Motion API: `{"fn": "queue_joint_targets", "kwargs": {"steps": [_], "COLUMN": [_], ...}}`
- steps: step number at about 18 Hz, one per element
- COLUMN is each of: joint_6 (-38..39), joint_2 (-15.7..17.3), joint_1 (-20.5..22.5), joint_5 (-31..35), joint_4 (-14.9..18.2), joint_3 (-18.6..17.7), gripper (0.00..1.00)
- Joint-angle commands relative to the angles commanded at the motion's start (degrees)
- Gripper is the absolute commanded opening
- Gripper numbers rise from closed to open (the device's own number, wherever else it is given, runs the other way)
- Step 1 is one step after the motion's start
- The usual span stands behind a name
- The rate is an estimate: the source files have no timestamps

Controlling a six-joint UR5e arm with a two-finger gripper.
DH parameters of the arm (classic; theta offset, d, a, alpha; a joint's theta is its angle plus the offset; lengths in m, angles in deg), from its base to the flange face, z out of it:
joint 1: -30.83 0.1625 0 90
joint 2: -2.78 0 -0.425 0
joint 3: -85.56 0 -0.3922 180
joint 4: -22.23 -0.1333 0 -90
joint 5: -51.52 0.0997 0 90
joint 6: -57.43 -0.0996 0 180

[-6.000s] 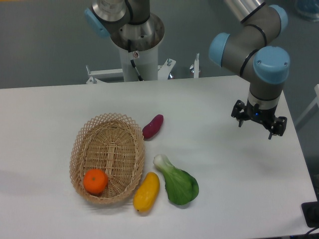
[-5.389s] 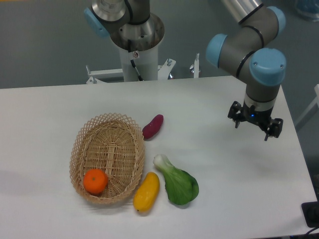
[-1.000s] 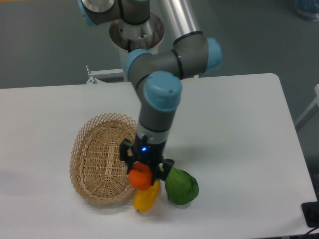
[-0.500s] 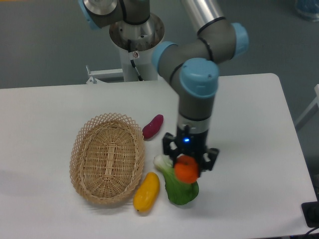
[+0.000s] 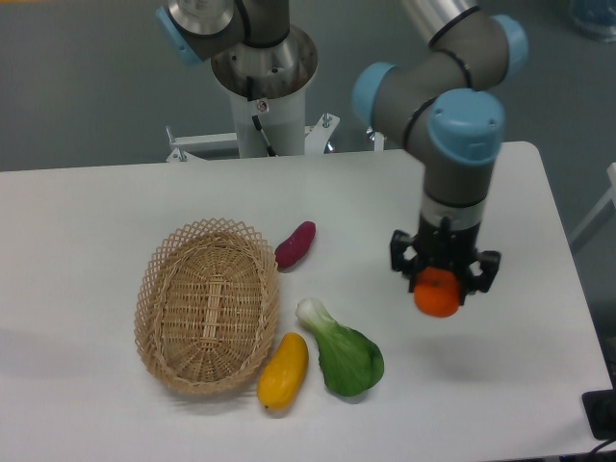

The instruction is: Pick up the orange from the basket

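The round bright orange (image 5: 437,295) hangs above the table's right half, well away from the basket, with my gripper (image 5: 441,281) shut on it from above. The oval wicker basket (image 5: 157,298) lies at the left with nothing inside it. My arm reaches down from the upper right, its wrist straight over the fruit.
A purple sweet potato (image 5: 295,244) lies just right of the basket. A yellow squash-like fruit (image 5: 283,371) and a green bok choy (image 5: 341,350) rest near the front, between the basket and the gripper. The robot's base (image 5: 262,82) stands behind the table.
The gripper came from the right side to the basket, closed on the orange, lifted it out and carried it rightward over the bok choy. The basket now holds nothing.
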Motion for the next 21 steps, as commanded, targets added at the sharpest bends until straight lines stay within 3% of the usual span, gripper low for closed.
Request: {"fn": "queue_joint_targets", "kwargs": {"steps": [5, 8, 11, 21], "joint_6": [-7.4, -8.2, -14.9, -14.9], "joint_2": [-1.2, -1.7, -2.3, -3.0], "joint_1": [4.0, 4.9, 4.9, 4.1], "joint_5": [0.5, 1.7, 4.3, 8.3], "joint_4": [0.0, -0.3, -0.3, 0.9], "joint_3": [-0.1, 0.2, 0.4, 1.6], "gripper": [0.30, 0.31, 0.33, 0.33]}}
